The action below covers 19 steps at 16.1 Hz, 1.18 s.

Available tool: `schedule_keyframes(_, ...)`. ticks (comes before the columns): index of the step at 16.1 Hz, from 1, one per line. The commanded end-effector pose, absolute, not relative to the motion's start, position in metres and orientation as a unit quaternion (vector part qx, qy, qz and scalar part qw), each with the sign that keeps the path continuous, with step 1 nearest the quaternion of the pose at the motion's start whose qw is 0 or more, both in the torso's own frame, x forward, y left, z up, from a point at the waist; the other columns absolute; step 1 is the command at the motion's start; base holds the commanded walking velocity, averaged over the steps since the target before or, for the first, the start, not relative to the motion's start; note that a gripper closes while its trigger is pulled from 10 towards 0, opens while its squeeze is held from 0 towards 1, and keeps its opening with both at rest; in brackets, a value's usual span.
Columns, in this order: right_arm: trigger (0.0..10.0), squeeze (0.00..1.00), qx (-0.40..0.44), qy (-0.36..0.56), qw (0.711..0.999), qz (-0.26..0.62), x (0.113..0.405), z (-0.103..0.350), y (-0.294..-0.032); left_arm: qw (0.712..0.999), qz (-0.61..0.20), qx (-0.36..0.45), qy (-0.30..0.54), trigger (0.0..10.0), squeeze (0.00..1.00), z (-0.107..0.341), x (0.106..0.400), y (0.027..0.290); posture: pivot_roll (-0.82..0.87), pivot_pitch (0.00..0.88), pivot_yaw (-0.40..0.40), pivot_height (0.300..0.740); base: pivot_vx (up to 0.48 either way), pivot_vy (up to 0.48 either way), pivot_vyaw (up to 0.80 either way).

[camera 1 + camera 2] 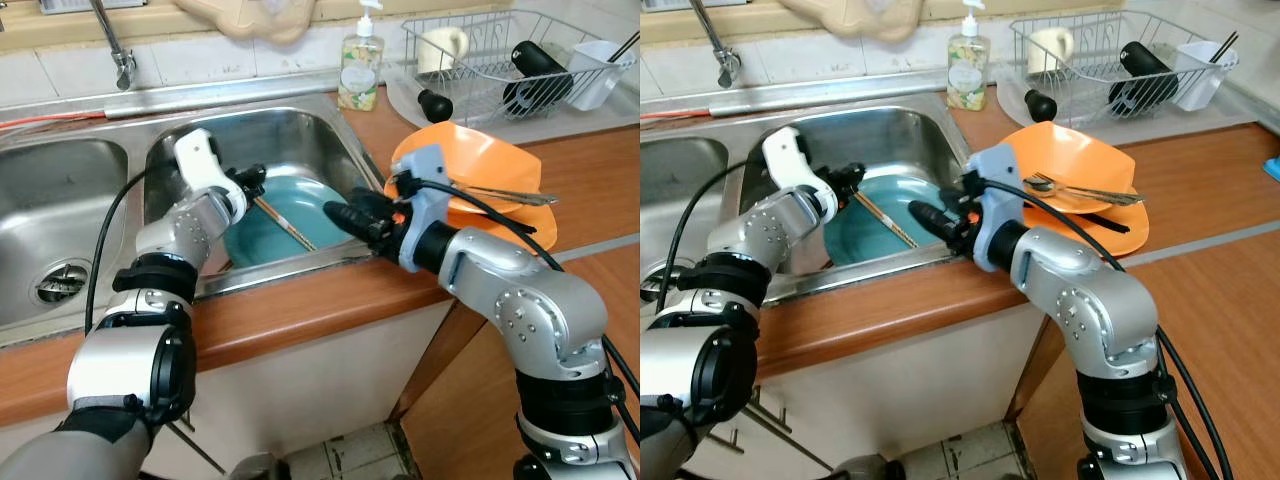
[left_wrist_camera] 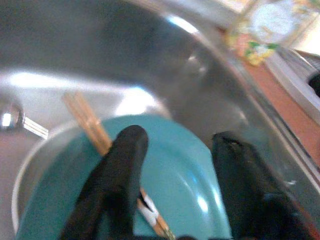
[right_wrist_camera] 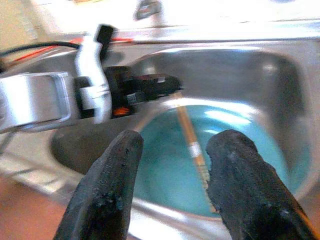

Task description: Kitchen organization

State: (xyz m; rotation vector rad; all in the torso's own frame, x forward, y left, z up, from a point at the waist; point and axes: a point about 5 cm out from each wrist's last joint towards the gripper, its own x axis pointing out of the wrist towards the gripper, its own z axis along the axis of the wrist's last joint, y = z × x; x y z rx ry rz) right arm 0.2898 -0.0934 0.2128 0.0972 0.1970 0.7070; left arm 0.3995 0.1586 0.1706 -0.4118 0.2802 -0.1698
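Left eye view: double steel sink [image 1: 330,125] set in a wooden counter [image 1: 300,310]. Teal plate [image 1: 300,205] lies in the right basin, a pair of chopsticks [image 1: 285,222] resting diagonally across it. Left gripper [image 1: 255,182] is down inside that basin at the upper end of the chopsticks, just above the plate's left rim. Right gripper [image 1: 345,215] hangs over the basin's front right edge, tips pointing at the plate. Orange plates [image 1: 480,160] stacked on the counter just right of the sink, with a fork and spoon [image 1: 505,195] on top. Soap bottle [image 1: 361,65] stands behind the sink; dish rack [image 1: 510,60] at the back right holds a mug, a black bottle and a white cup. Faucet [image 1: 115,45] at the back left.

Right eye view: same layout; left gripper's fingers sit right by the chopstick ends, contact unclear.

Left wrist view: two black fingers [image 2: 120,175] spread apart over the teal plate, nothing clamped; chopsticks pass under one finger. A spoon handle lies on the basin floor beside the plate.

Right wrist view: fingers [image 3: 110,185] apart, empty, above the near rim of the basin; teal plate, chopsticks and left gripper ahead.
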Motion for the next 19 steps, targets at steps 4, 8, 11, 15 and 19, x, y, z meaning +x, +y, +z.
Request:
schedule_keyframes(4,10.0,1.00,0.007,-0.005,0.976,0.218,0.310,0.246,-0.124,0.986,-0.160,-0.039,0.017,10.0,1.00,0.203,0.392,0.159,-0.06,0.000,0.080,0.740,0.000,0.000,0.00)
schedule_keyframes(8,10.0,1.00,0.009,-0.035,0.981,0.191,0.310,0.259,-0.153,0.973,-0.229,0.020,-0.030,10.0,1.00,0.208,0.367,0.158,-0.06,0.000,0.071,0.740,0.000,0.000,0.00)
schedule_keyframes(11,10.0,0.77,-0.020,-0.046,0.988,0.144,0.304,0.267,-0.204,0.942,-0.330,0.051,-0.046,10.0,0.80,0.201,0.324,0.151,-0.06,0.000,0.067,0.740,0.000,0.000,0.00)
schedule_keyframes(15,10.0,0.00,-0.050,-0.010,0.997,0.056,0.300,0.255,-0.261,0.927,-0.372,0.025,-0.030,10.0,0.51,0.187,0.296,0.146,-0.06,0.000,0.062,0.740,0.000,0.000,0.00)
schedule_keyframes(19,10.0,0.00,-0.061,0.042,0.996,-0.050,0.297,0.237,-0.304,0.912,-0.410,0.016,-0.013,10.0,0.38,0.180,0.279,0.133,-0.06,0.000,0.065,0.740,0.000,0.000,0.00)
